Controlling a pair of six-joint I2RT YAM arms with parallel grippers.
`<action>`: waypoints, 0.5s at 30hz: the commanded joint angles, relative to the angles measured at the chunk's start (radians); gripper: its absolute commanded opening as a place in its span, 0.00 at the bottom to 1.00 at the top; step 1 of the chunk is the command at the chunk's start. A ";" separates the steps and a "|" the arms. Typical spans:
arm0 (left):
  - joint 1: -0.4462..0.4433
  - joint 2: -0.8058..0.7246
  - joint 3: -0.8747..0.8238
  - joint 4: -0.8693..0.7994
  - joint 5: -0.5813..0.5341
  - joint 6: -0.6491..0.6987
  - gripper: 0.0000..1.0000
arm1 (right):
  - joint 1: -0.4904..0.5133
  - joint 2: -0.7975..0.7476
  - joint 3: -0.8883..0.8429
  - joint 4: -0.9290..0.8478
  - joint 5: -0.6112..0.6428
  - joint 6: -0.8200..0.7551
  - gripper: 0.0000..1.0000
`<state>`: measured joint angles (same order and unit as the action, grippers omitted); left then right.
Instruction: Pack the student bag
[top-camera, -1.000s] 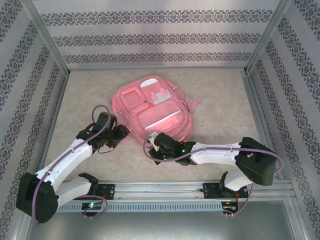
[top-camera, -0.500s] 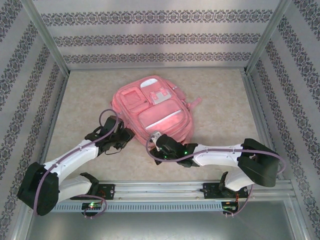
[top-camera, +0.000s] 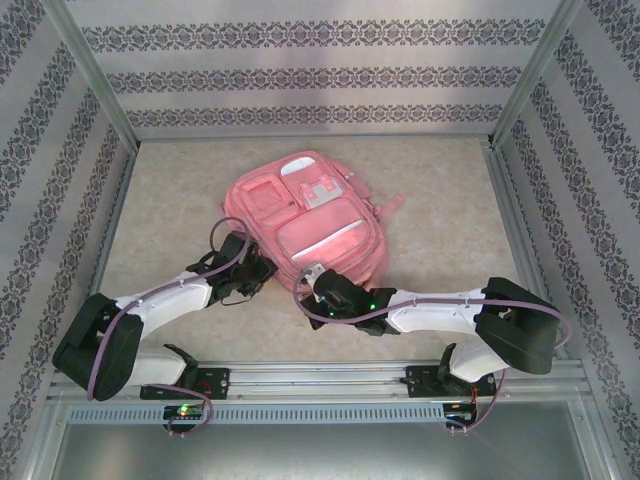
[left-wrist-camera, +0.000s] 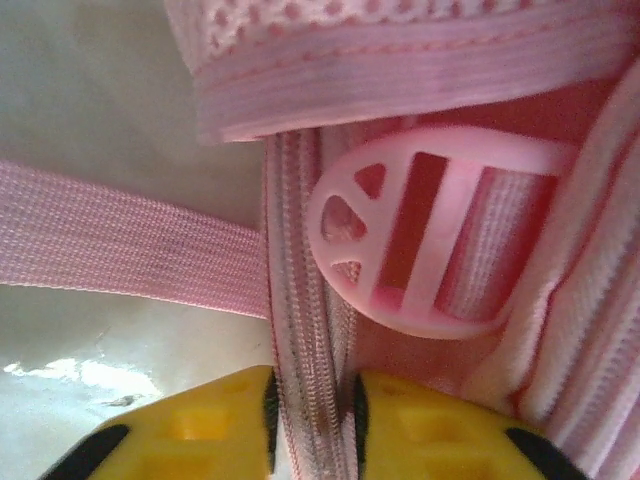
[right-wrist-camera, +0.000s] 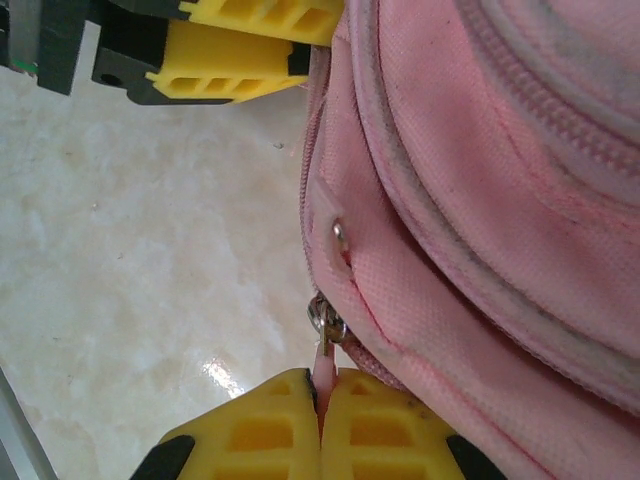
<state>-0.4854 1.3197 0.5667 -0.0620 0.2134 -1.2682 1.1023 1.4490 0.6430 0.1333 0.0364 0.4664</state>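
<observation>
The student bag (top-camera: 310, 215), a large pink backpack, lies flat mid-table with its front pockets up. My left gripper (top-camera: 262, 268) is at its near-left edge. In the left wrist view, the left gripper (left-wrist-camera: 313, 420) has its yellow jaws pressed on either side of the bag's zipper seam (left-wrist-camera: 305, 320), just below a round pink plastic buckle (left-wrist-camera: 440, 240). My right gripper (top-camera: 308, 275) is at the bag's near edge. The right gripper (right-wrist-camera: 322, 395) is shut on the pink zipper pull (right-wrist-camera: 325, 358), which hangs from a metal slider (right-wrist-camera: 326, 320).
A pink strap (left-wrist-camera: 120, 240) runs left from the seam over the pale tabletop. The left gripper's yellow fingers (right-wrist-camera: 230, 65) sit close above the right gripper, along the same bag edge. Patterned walls and a metal frame (top-camera: 100, 100) enclose the table.
My left arm has swung right to the bag's near-left edge, and its jaws have narrowed onto the zipper seam. The right arm has hardly moved and keeps hold of the pull.
</observation>
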 joint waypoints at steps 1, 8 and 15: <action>-0.010 0.026 0.003 0.061 -0.039 0.011 0.15 | 0.005 -0.033 -0.016 -0.009 0.024 0.036 0.00; -0.006 0.038 0.034 0.023 -0.076 0.064 0.03 | 0.005 -0.126 -0.069 -0.153 0.065 0.091 0.00; 0.032 0.029 0.029 -0.017 -0.071 0.091 0.00 | 0.001 -0.191 -0.077 -0.308 0.090 0.103 0.00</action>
<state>-0.4824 1.3468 0.5735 -0.0467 0.2066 -1.2224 1.1023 1.2854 0.5732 -0.0639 0.0837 0.5518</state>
